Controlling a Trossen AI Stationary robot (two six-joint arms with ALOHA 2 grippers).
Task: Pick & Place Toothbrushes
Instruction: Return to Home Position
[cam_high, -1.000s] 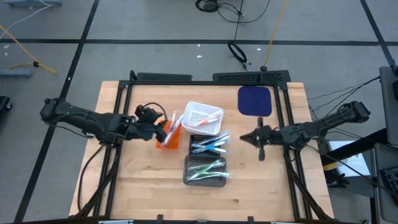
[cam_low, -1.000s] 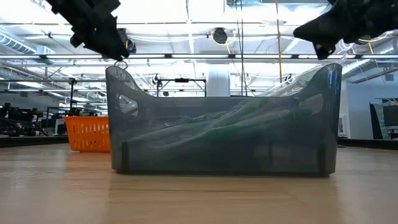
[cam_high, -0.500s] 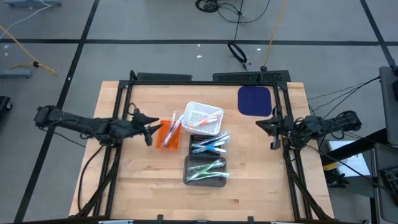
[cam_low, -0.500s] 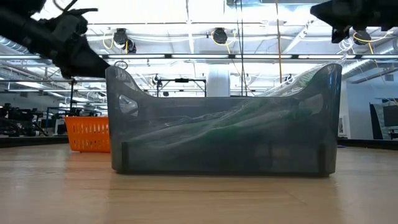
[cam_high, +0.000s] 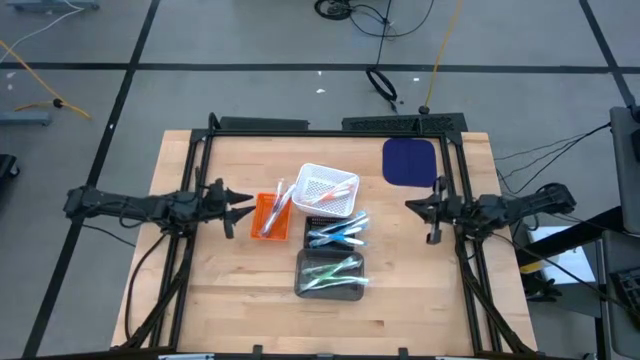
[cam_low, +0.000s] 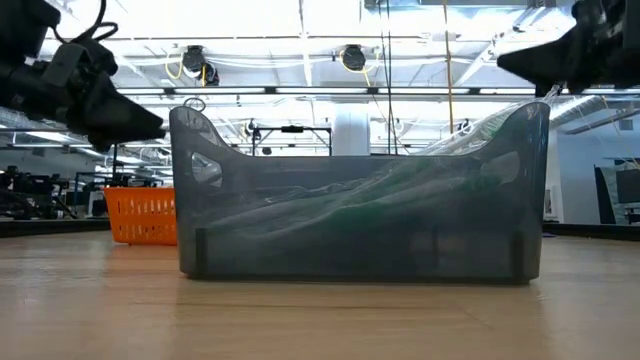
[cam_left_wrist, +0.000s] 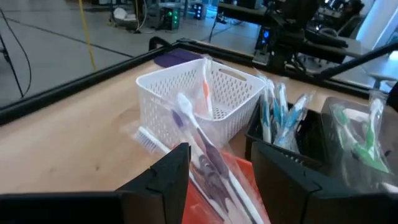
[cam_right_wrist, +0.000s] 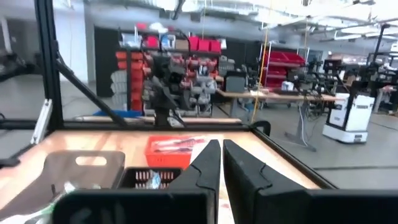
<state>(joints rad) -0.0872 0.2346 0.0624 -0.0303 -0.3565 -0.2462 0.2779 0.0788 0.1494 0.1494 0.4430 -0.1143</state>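
A pale wooden butcher-block table (cam_high: 230, 290), edged by a black metal frame (cam_high: 330, 132), carries five things. Four containers cluster close together around its middle: a black rectangular tray (cam_high: 311, 238) near the centre, a white mesh plastic basket (cam_high: 318, 185) just beside it at 12 o'clock, a small orange plastic basket (cam_high: 262, 222) at 10 o'clock, and a smoky grey translucent plastic bin (cam_high: 330, 288) at 6 o'clock (the toothbrushes (cam_high: 335, 235) sit inside these containers rather than on the wood). Well apart from them, at about 1 o'clock near the far right corner, a dark blue square pad (cam_high: 410, 162) lies flat.
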